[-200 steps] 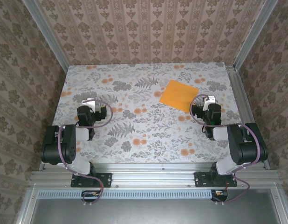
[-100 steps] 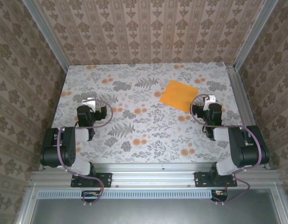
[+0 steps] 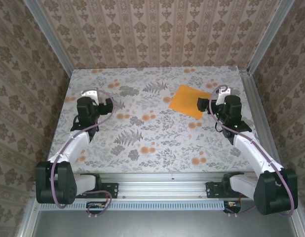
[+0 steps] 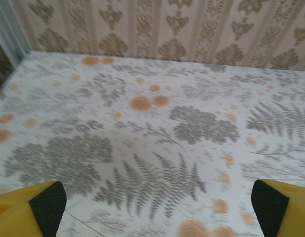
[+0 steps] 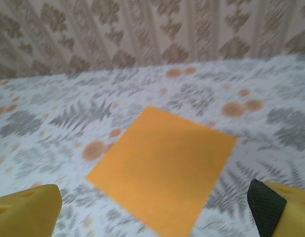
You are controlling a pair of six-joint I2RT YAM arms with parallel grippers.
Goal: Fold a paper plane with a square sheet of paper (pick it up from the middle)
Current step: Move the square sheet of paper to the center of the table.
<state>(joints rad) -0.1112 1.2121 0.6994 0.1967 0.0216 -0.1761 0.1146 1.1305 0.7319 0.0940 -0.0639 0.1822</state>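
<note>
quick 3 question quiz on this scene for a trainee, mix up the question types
1. True or false: the flat bright orange square paper sheet has already been folded into a pointed dart.
2. Which is nearer the sheet? A: the left arm's jaws. B: the right arm's jaws. C: both equally near.
3. Fill in the blank: the sheet lies on the floral-printed table top, and both arms' jaws stand ____ with nothing held.

Key: 1 false; 2 B; 3 open
</note>
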